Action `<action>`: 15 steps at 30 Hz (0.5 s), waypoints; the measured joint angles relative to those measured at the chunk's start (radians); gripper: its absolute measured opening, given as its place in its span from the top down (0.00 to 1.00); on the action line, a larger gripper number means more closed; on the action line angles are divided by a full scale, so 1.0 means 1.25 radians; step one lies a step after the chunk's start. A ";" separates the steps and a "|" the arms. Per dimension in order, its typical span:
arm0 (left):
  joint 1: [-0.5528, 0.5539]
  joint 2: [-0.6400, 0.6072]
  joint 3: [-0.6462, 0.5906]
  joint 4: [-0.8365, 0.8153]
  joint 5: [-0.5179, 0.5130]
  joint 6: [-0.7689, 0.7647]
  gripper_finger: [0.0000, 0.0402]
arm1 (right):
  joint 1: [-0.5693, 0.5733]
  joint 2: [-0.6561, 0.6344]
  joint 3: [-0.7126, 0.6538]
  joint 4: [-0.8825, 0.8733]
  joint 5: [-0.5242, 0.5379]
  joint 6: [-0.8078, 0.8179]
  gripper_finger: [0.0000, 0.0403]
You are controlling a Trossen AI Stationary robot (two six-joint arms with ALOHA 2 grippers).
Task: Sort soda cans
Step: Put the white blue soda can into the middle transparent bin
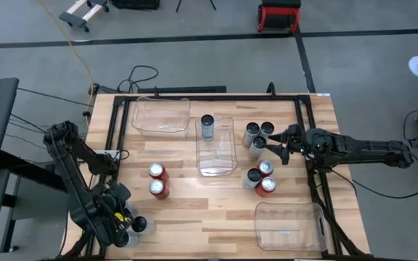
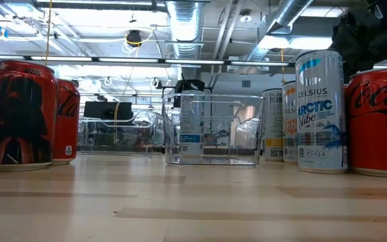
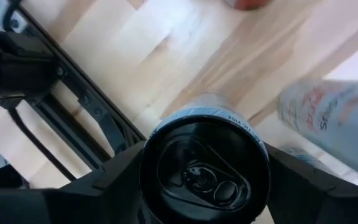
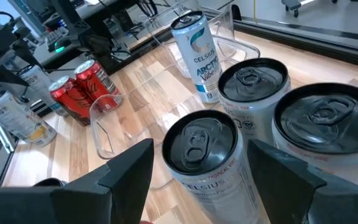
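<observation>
A wooden table (image 1: pixel 216 210) holds three clear bins (image 1: pixel 216 145) and scattered cans. At its front-left corner the left gripper (image 3: pixel 204 186) straddles a dark-topped can (image 3: pixel 205 174), apparently already clamped; the right gripper (image 4: pixel 194 171) stands spread around a white can (image 4: pixel 207 155) beside the middle bin

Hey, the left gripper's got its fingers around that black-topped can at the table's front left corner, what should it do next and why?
Probably lift the can away. In the left wrist view the left gripper straddles the black-topped can, one finger on each side, and has closed on it. The can seems to be held, so lifting need not wait.
</observation>
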 joint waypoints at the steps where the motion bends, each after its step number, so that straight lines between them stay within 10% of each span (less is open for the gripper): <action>1: 0.008 -0.009 0.000 -0.010 -0.001 0.000 0.35 | 0.000 0.000 0.000 0.003 0.000 0.000 0.30; 15: 0.185 -0.237 0.002 -0.034 -0.151 0.087 0.35 | 0.000 0.000 0.000 -0.003 -0.001 -0.016 0.30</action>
